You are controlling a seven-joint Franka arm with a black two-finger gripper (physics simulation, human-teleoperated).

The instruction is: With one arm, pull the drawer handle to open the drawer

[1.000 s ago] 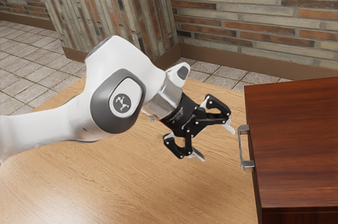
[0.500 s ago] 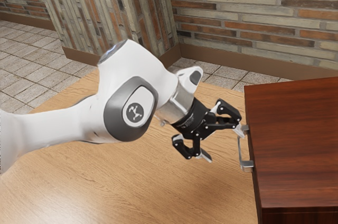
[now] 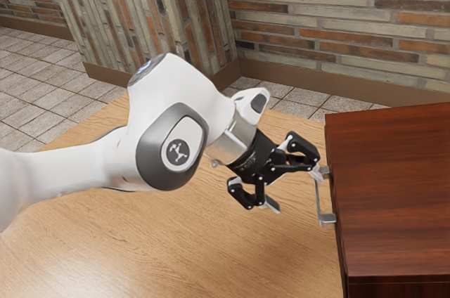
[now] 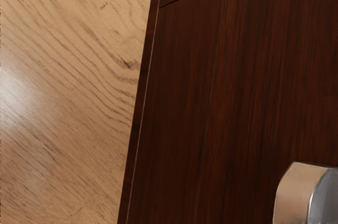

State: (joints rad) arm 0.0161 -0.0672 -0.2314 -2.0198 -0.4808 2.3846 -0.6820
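Black and spread wide, sits closer than a second ago with the claw point(image 3: 295, 188) beside the metal handle point(image 3: 323, 196) on the drawer front point(image 4: 222, 102) at right-centre, ready for closing and pulling.

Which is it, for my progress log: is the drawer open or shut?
Shut, apparently: the drawer front lies flush with the cabinet, and the open gripper is not closed on the handle.
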